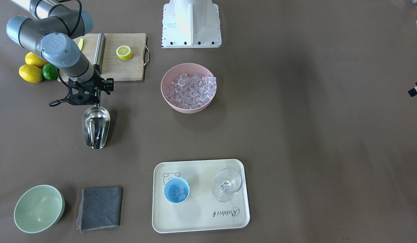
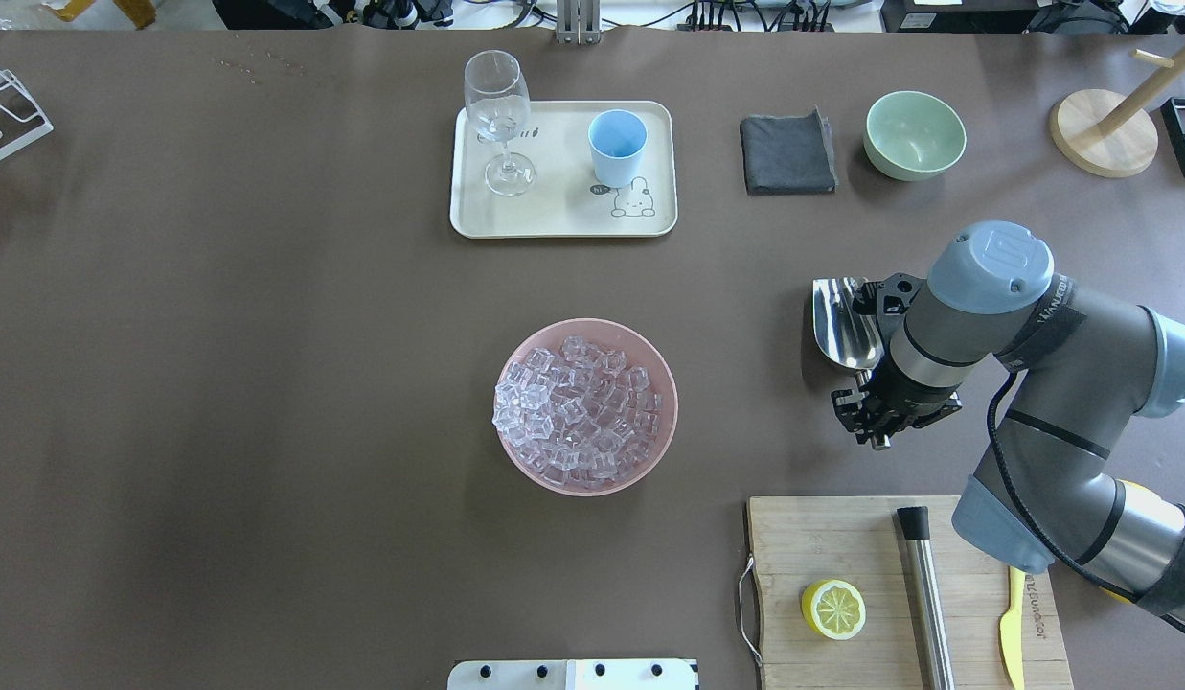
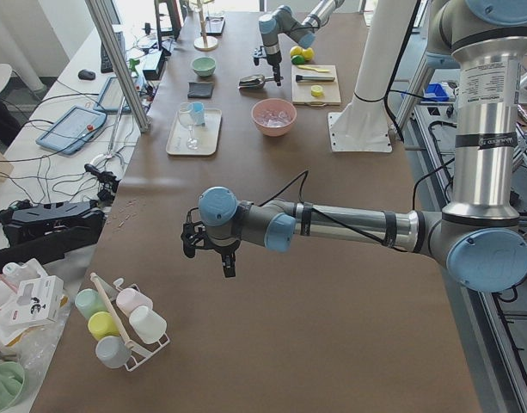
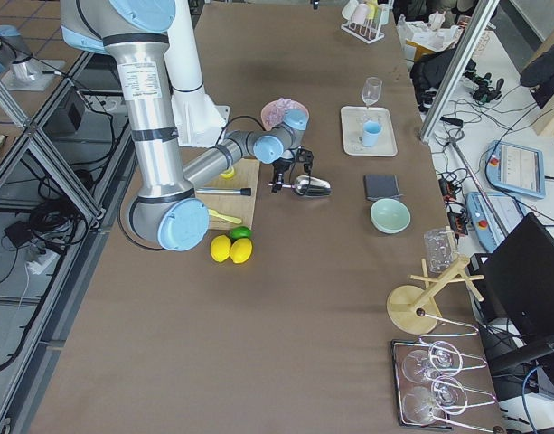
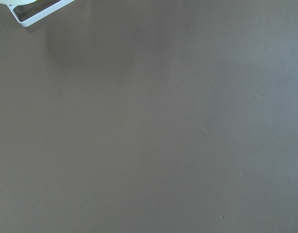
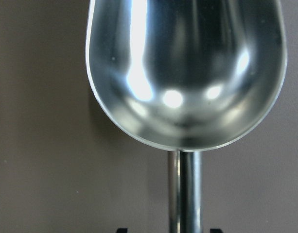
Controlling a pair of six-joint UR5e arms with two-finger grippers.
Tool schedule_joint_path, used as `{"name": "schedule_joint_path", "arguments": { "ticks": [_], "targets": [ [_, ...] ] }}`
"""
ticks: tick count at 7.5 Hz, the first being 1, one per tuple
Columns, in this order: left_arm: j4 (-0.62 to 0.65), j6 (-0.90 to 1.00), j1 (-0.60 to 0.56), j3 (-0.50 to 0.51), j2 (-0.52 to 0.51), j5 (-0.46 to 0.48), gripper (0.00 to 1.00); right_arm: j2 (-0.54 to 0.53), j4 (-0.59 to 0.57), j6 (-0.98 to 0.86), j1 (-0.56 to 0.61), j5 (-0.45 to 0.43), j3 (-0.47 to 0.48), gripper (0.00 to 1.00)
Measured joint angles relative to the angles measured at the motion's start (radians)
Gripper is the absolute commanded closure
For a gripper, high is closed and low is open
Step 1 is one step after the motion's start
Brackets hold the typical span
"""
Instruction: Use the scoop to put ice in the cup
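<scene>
Empty steel scoop (image 1: 95,127) seems to rest on the counter (image 1: 296,135), front view's left, well apart from the ice (image 1: 191,89) and the blue cup (image 1: 176,190). Right claw (image 1: 94,100) straddles the thin handle, jaws apart. Left claw (image 3: 213,249): wide open, empty. Scoop is likely stiff, light and slick, so clamp mid-handle.

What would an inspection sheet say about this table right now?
Surface: brown table, no spills seen.
Job's things: scoop empty near the cutting board; ice piled in pink bowl; cup on tray holds some cubes.
Clutter: wine glass, green bowl, grey cloth, lemons, lime, lemon half.
Grippers: right gripper straddles the scoop handle, tips apart, seemingly open; left gripper hovers far off, wide open.
Cables: black cable loops beside the right gripper.
Surroundings: wooden stand, wire rack at table edges.
</scene>
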Motion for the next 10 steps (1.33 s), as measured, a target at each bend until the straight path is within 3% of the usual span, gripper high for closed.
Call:
{"name": "schedule_joint_path", "arguments": {
  "ticks": [5,7,10],
  "targets": [
    [0.000,0.000,-0.001,0.000,0.000,0.000,0.03,0.005,-0.005,-0.005,0.016,0.013,0.015,0.00],
    [0.001,0.000,-0.001,0.000,0.000,0.000,0.03,-0.001,-0.035,-0.032,0.082,0.031,0.058,0.00],
    [0.001,0.000,-0.001,0.000,0.000,0.000,0.03,-0.026,-0.151,-0.229,0.224,0.038,0.107,0.00]
  ]
}}
